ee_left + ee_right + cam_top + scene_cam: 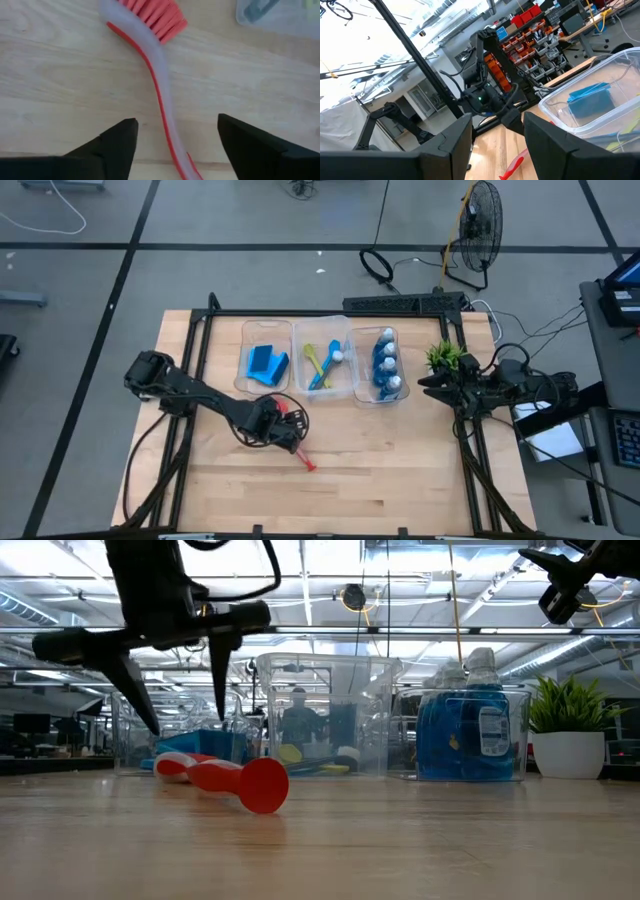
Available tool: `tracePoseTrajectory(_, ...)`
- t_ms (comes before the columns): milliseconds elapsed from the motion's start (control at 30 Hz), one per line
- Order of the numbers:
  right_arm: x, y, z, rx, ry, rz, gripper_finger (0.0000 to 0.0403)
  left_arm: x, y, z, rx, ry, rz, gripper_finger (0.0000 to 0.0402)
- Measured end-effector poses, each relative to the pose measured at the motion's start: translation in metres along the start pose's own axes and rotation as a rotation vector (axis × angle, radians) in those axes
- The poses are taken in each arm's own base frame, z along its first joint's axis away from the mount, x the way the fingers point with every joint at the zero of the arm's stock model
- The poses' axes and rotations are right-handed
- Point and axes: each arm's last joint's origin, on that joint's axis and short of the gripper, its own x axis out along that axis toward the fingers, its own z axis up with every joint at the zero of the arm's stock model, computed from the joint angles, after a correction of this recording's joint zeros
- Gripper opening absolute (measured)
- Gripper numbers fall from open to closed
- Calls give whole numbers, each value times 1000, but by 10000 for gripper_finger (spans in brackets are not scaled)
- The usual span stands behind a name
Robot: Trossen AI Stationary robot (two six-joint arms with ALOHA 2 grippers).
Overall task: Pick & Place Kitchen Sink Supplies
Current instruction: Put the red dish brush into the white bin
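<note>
High view: sponges (266,363), yellow-green and light blue brushes (322,363) and bottles (387,364) are binned; only the red brush (296,443) is left on the tabletop (400,470). Left wrist view: left gripper (175,140) fingers are spread astride its handle, not gripping. Right wrist view: right gripper (497,131) is parked at the right edge, fingers apart, empty.

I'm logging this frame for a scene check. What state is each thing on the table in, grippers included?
red dish brush: lying flat on the table, not held.
left gripper: open, fingers either side of the brush handle.
right gripper: empty, raised by the potted plant.
sponges: in the left bin.
yellow-green and light blue brushes: in the middle bin.
bottles: upright in the right bin.
</note>
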Motion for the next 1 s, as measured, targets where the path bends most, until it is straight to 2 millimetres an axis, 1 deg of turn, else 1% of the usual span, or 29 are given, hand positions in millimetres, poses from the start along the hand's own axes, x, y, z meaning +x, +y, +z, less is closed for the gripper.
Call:
tracePoseTrajectory(100, 0, 0, 0, 0, 0, 0, 167, 11, -3, -2, -13, 1, 5, 295)
tracePoseTrajectory(200, 0, 0, 0, 0, 0, 0, 167, 29, -7, -6, -22, 19, 32, 302)
tracePoseTrajectory(300, 0, 0, 0, 0, 0, 0, 167, 47, -9, -9, -42, 55, 71, 300)
tracePoseTrajectory(467, 0, 0, 0, 0, 0, 0, 167, 66, -12, -9, -62, 111, 140, 278)
tracePoseTrajectory(533, 0, 0, 0, 9, -2, 1, 167, 67, -12, -9, -65, 124, 152, 260)
tracePoseTrajectory(633, 0, 0, 0, 11, -1, 1, 167, 67, -11, -9, -60, 128, 167, 219)
tracePoseTrajectory(767, 0, 0, 0, 10, -1, 1, 167, 67, -8, -9, -58, 126, 190, 140)
tracePoseTrajectory(900, 0, 0, 0, 9, -1, 0, 167, 67, -7, -13, -20, 124, 172, 59)
tracePoseTrajectory(933, 0, 0, 0, 9, -1, 0, 167, 66, -6, -14, -8, 122, 171, 45)
tracePoseTrajectory(1000, 0, 0, 0, 8, -1, 0, 167, 65, -4, -17, 6, 116, 169, 43)
